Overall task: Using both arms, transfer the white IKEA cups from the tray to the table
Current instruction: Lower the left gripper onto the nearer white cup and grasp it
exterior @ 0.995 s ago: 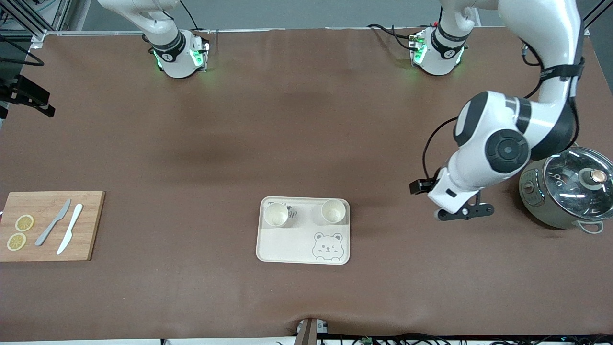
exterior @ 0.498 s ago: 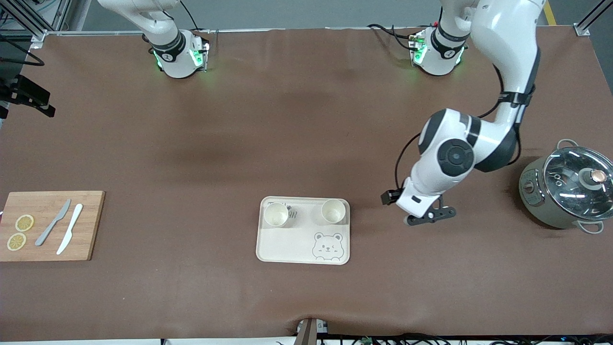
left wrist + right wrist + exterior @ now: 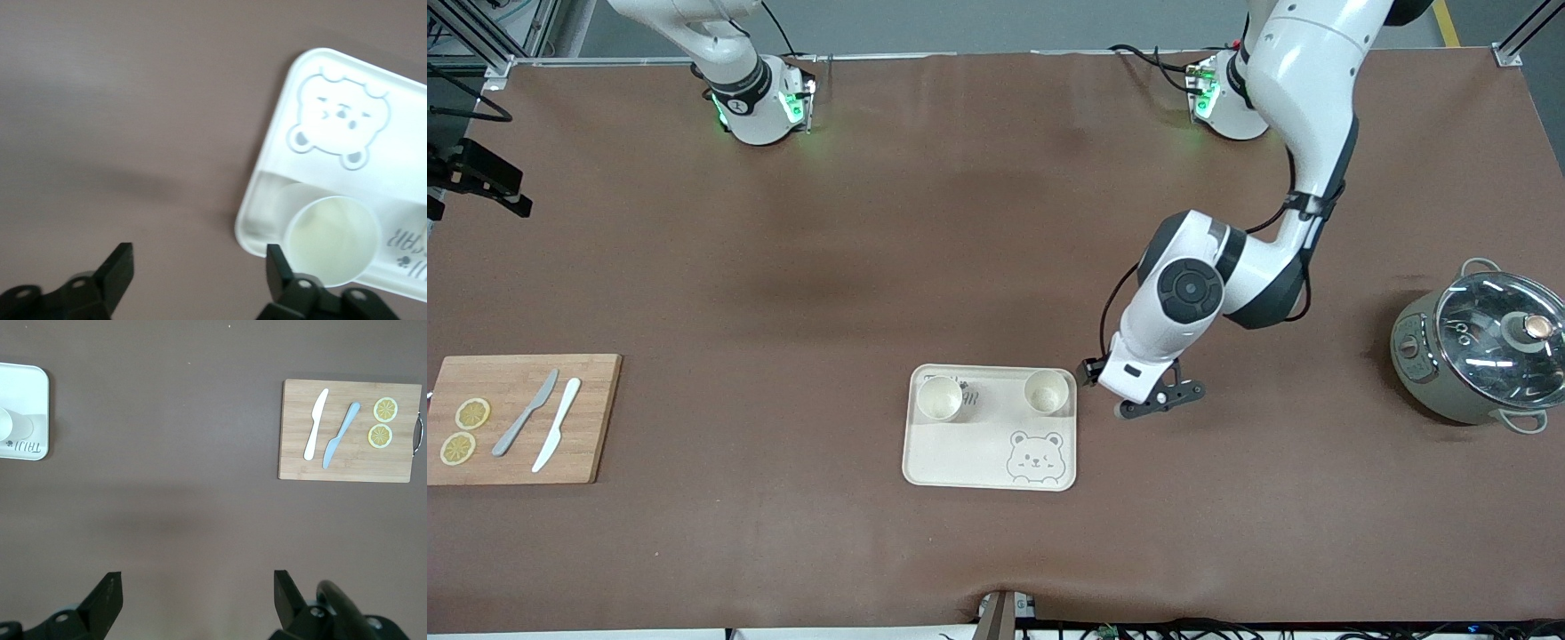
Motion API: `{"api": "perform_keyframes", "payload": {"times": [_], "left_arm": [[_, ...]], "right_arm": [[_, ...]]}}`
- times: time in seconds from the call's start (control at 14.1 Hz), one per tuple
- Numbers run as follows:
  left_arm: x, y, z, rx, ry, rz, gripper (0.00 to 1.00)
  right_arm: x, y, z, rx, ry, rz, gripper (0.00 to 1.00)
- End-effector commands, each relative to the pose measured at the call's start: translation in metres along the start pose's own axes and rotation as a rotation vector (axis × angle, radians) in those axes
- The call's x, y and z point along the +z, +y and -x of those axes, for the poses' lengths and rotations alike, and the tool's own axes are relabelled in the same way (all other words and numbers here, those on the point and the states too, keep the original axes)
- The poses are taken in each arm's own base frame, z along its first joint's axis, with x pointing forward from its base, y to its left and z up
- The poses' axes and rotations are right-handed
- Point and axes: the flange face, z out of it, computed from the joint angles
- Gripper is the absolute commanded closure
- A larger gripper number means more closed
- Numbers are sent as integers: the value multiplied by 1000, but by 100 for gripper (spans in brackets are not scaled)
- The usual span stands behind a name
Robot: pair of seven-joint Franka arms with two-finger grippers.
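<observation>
Two white IKEA cups stand upright on the cream bear tray (image 3: pixel 978 453): one (image 3: pixel 941 397) toward the right arm's end, the other (image 3: pixel 1046 392) toward the left arm's end. My left gripper (image 3: pixel 1158 402) hangs over the bare table just off the tray's edge at the left arm's end. In the left wrist view it (image 3: pixel 198 253) is open and empty, with the closer cup (image 3: pixel 330 240) just outside one finger (image 3: pixel 275 261). My right gripper (image 3: pixel 197 577) is open and empty high over bare table. It is at the left edge of the front view.
A bamboo cutting board (image 3: pixel 516 462) with two knives and lemon slices lies at the right arm's end. A lidded pot (image 3: pixel 1480 356) stands at the left arm's end. The brown mat around the tray is bare.
My left arm has swung from beside the pot toward the tray, bringing its gripper close to the tray's edge. The cups and the right arm have not moved.
</observation>
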Motion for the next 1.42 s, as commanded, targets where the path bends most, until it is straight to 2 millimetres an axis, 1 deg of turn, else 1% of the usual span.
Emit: {"api": "perform_keyframes", "payload": {"times": [0.0, 0.07, 0.14, 0.28, 0.36, 0.43, 0.57, 0.64, 0.71, 0.92, 1.0, 1.07, 1.28, 1.35], "left_arm": [[14, 34, -4, -12, 17, 57, 24], [16, 40, 0, -5, 28, 71, 32], [22, 46, 5, 5, 34, 79, 35], [40, 53, 14, 15, 29, 78, 40], [47, 54, 16, 15, 30, 80, 40], [52, 57, 19, 19, 30, 82, 45], [60, 59, 23, 31, 28, 73, 47], [60, 59, 23, 32, 28, 73, 54], [65, 58, 24, 32, 24, 69, 60], [72, 58, 23, 40, 30, 73, 81], [73, 57, 23, 41, 29, 70, 89], [73, 56, 22, 46, 32, 70, 99], [70, 56, 20, 70, 40, 68, 100], [65, 53, 16, 76, 47, 73, 100]], "right_arm": [[-6, 3, 4, 4, 11, 5, 0], [-6, 6, 4, 8, 13, 5, 0], [-6, 6, 4, 8, 11, 5, 0], [-5, 5, 4, 7, 10, 5, 0], [-5, 4, 4, 5, 10, 5, 0], [-6, 3, 4, 4, 11, 5, 0], [-5, 1, 4, 1, 7, 4, 0], [-5, 1, 5, 1, 4, 4, 0], [-5, 2, 5, 2, 4, 4, 0], [-5, 5, 5, 8, 2, 4, 0], [-5, 9, 5, 14, 3, 4, 0], [-4, 10, 5, 17, 2, 4, 0], [-4, 14, 5, 25, 5, 5, 0], [-5, 15, 5, 24, 11, 7, 0]]}}
